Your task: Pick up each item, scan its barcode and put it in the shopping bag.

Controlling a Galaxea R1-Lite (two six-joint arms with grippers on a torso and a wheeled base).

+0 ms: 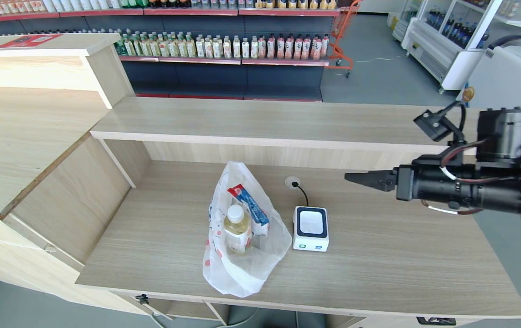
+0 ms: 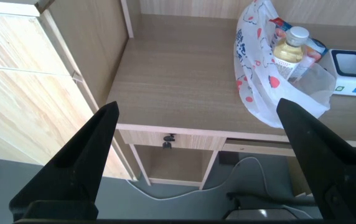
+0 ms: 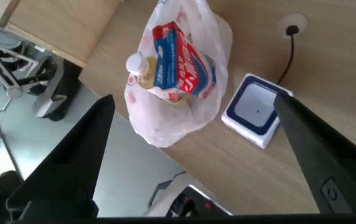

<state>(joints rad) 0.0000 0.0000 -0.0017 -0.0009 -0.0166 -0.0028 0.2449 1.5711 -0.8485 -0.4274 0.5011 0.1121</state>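
Observation:
A white plastic shopping bag (image 1: 242, 259) lies on the wooden counter (image 1: 401, 273), mouth open. Inside it stand a yellowish drink bottle (image 1: 236, 230) with a white cap and a red, white and blue packet (image 1: 250, 206). Just right of the bag sits the white barcode scanner (image 1: 310, 228). My right gripper (image 1: 360, 178) hovers above the counter to the right of the scanner, open and empty. From the right wrist, that gripper (image 3: 193, 102) looks down on the bag (image 3: 165, 124) and scanner (image 3: 252, 109). My left gripper (image 2: 196, 107) is open and empty, off the counter's front edge, left of the bag (image 2: 259, 93).
A raised ledge (image 1: 265, 123) runs along the counter's back, and a tall side panel (image 1: 59, 196) bounds its left. The scanner's cable goes to a port (image 1: 292, 182). A drawer lock (image 2: 168, 140) sits under the front edge. Store shelves (image 1: 224, 48) and freezers (image 1: 447, 41) stand behind.

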